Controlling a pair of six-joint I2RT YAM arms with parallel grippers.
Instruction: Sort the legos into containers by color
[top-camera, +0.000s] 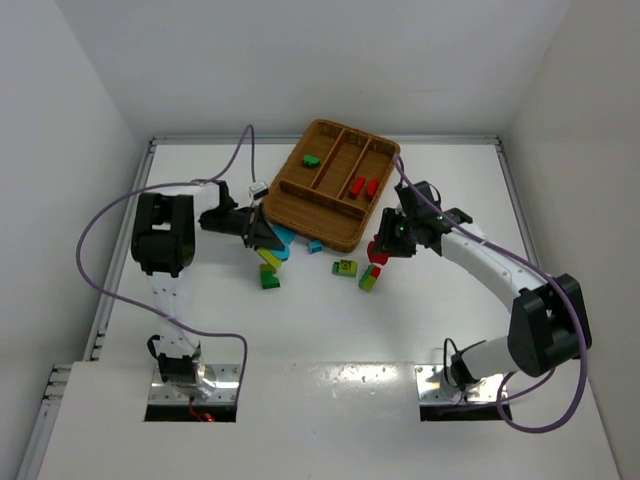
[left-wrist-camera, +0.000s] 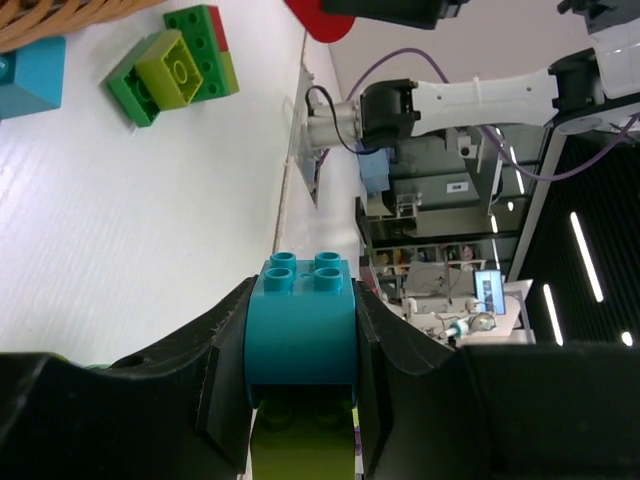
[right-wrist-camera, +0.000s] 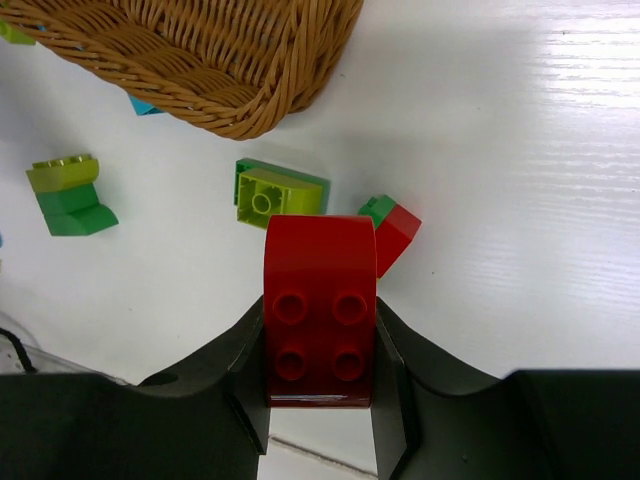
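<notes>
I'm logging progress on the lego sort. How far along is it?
Early. Done: one green brick and two red bricks lie in the wicker tray. In hand: the left gripper has its jaws shut on a blue brick, the right gripper on a red brick. Left: several loose bricks on the table.
</notes>
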